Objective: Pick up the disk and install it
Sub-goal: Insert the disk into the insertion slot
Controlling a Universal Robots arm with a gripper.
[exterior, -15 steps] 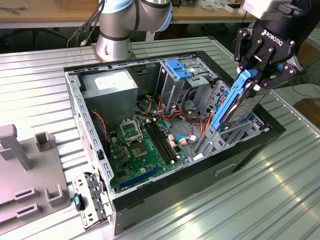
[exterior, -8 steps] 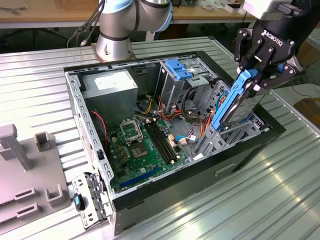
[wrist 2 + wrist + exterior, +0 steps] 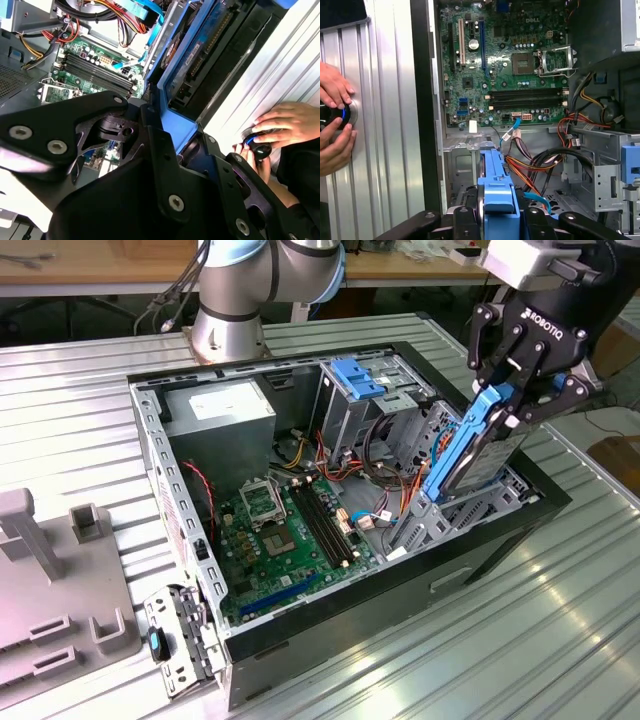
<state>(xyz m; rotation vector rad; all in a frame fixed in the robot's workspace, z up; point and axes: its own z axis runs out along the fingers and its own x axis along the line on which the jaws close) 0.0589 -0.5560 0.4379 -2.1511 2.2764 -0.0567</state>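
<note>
The disk (image 3: pixel 470 455), a dark drive in a bright blue caddy rail, stands steeply tilted over the open computer case (image 3: pixel 500 530), at the exterior view's right. Its lower end dips toward the bay beside the case's right wall. My gripper (image 3: pixel 512 398) is shut on the disk's upper end, with black fingers on both sides of the blue rail. In the first wrist view the blue rail (image 3: pixel 497 192) runs out from between my fingers (image 3: pixel 465 220) above the case floor. In the second wrist view the disk (image 3: pixel 200 55) shows its connector edge beyond my gripper (image 3: pixel 170 137).
A motherboard (image 3: pixel 285 540) lies in the case, with a power supply (image 3: pixel 220 410) behind it. A grey drive cage (image 3: pixel 400 415) carries a fixed blue bracket (image 3: pixel 355 375). Bundled cables (image 3: pixel 545 160) crowd the bay. A person's hands (image 3: pixel 332 125) rest on a knob on the ribbed table. A grey fixture (image 3: pixel 40 570) stands at the left.
</note>
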